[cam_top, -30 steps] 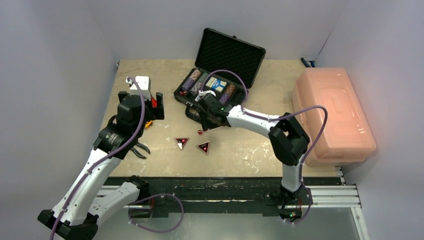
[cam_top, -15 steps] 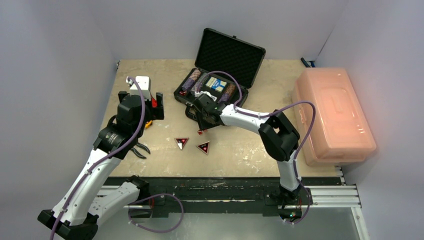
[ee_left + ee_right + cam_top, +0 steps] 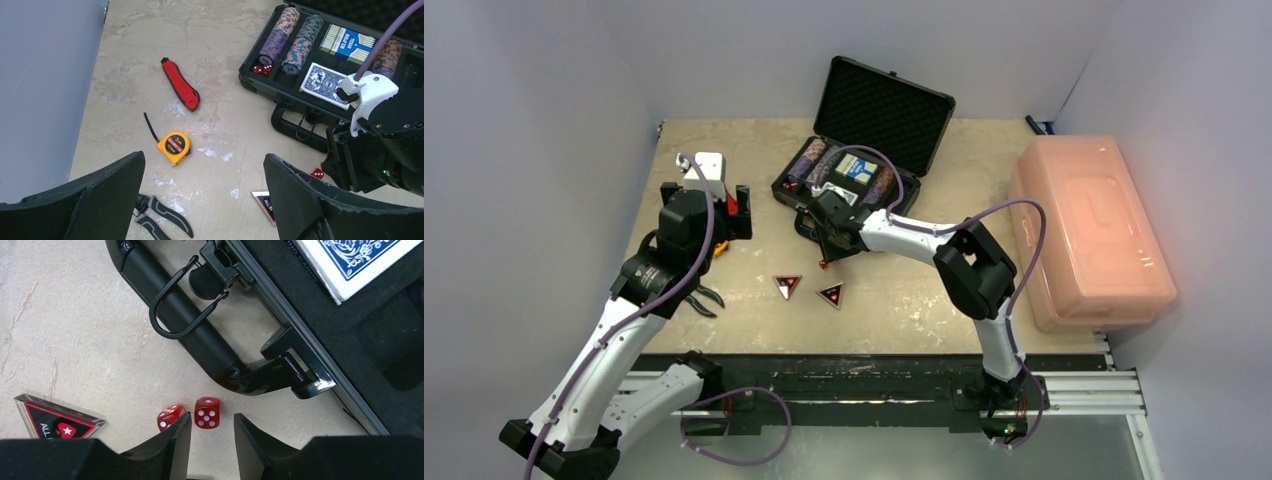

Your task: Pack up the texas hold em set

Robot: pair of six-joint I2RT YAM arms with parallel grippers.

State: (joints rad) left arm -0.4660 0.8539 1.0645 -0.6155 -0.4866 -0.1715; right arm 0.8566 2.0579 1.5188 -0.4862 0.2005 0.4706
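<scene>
Straddling white-pipped red die by the briefcase handle, right gripper narrowly open, not clamped; left gripper wide, empty

open black case holds chip stacks and cards; two red dice beside its handle.

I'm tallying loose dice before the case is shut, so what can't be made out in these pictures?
- Right wrist view: red sliver inside the right gripper, cut by the bottom edge; die or not, unclear.
- Right wrist view: triangular button half behind a finger.
- Top view: dice by the right gripper, too small to count.
- Left wrist view: pliers cut by the bottom edge.
</scene>
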